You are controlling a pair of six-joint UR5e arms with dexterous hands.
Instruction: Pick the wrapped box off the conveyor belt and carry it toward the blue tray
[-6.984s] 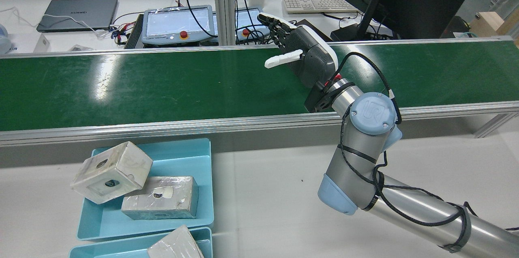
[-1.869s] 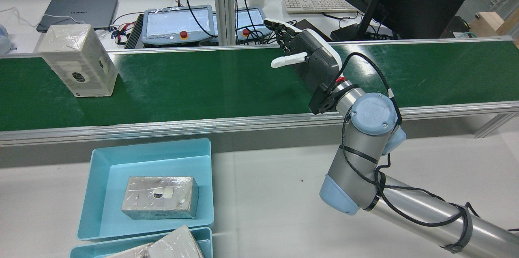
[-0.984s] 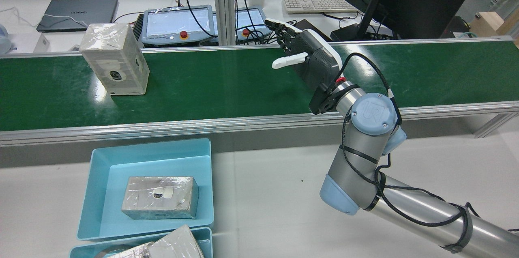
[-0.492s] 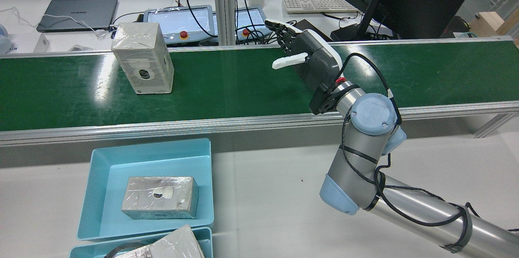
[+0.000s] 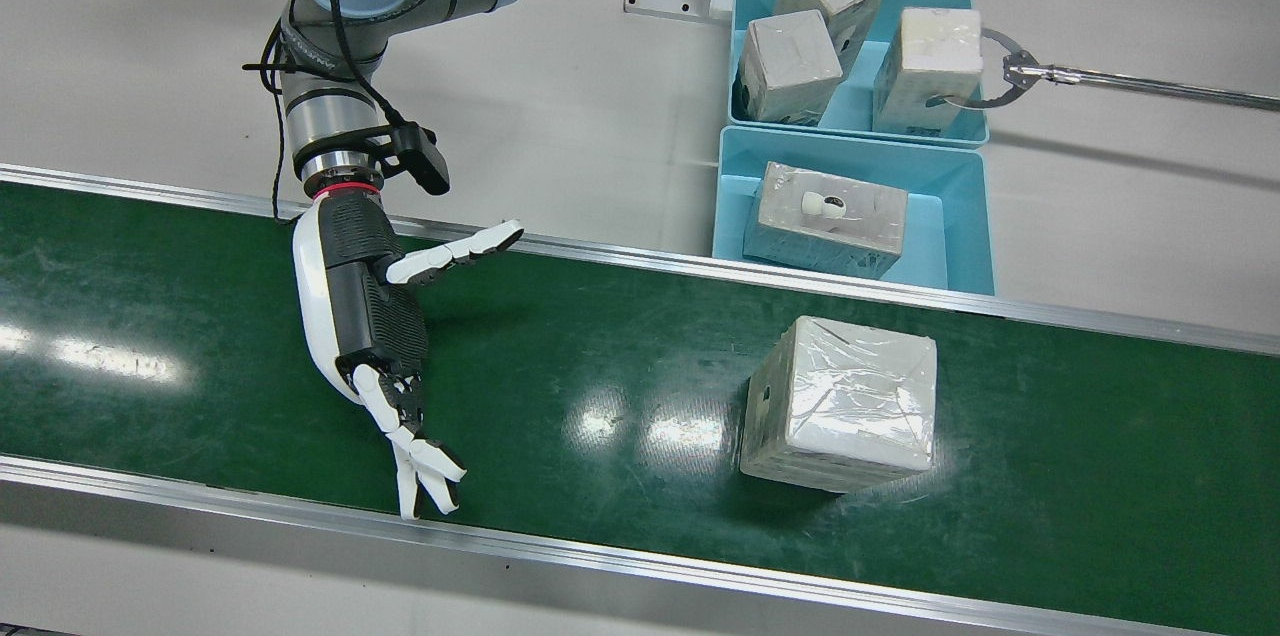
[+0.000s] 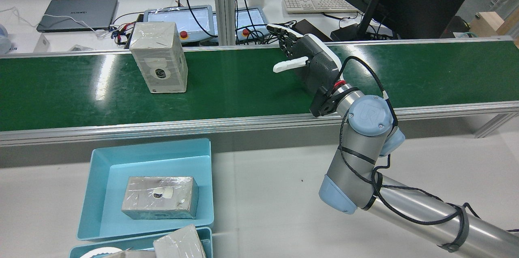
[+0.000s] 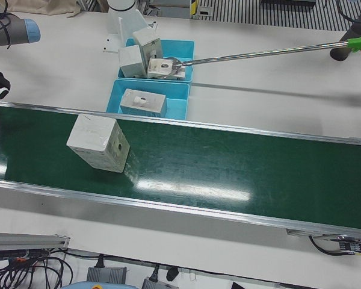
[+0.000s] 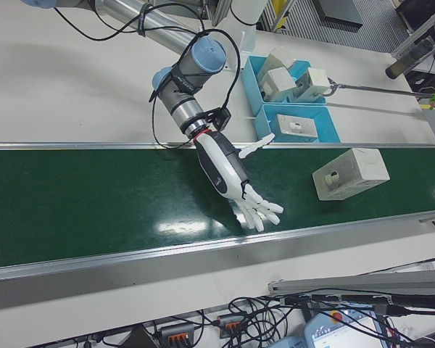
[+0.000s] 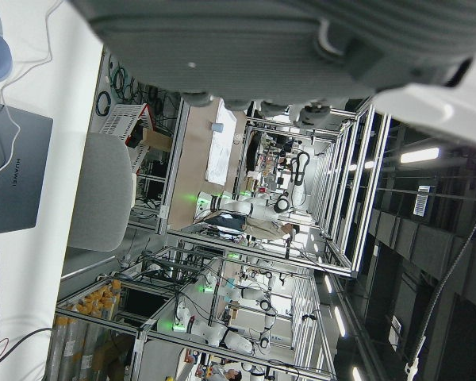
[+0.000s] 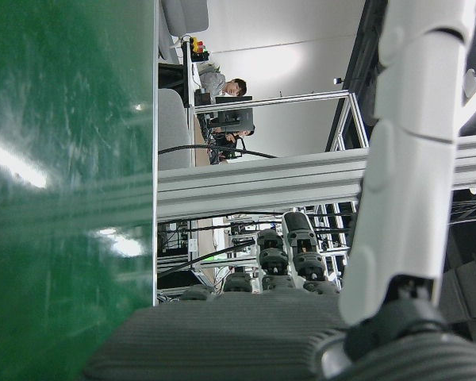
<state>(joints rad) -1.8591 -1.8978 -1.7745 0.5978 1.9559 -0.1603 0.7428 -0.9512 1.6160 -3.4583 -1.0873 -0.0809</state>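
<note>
The wrapped box point(image 5: 840, 403) stands upright on the green conveyor belt point(image 5: 600, 366); it also shows in the rear view point(image 6: 159, 57) and the left-front view point(image 7: 98, 143). My right hand point(image 5: 375, 336) hovers low over the belt, open and empty, fingers spread toward the far rail. In the rear view the hand point(image 6: 310, 57) is well to the right of the box, apart from it. The blue tray point(image 6: 162, 160) sits on the white table beside the belt and holds one wrapped box point(image 6: 160, 197) lying flat. My left hand point(image 9: 301, 40) shows only as a grey edge in its own view.
A second blue tray point(image 5: 855, 106) behind the first holds several wrapped boxes. A long reacher tool point(image 7: 259, 55) comes in from the operators' side and its claw point(image 5: 1000, 76) is at one of them. Aluminium rails point(image 6: 202, 124) edge the belt. Monitors and pendants stand beyond it.
The wrapped box has ridden the belt rightward in the rear view, closer to my right hand. The hand has stayed open and almost still. The box that leaned on the tray earlier is gone.
</note>
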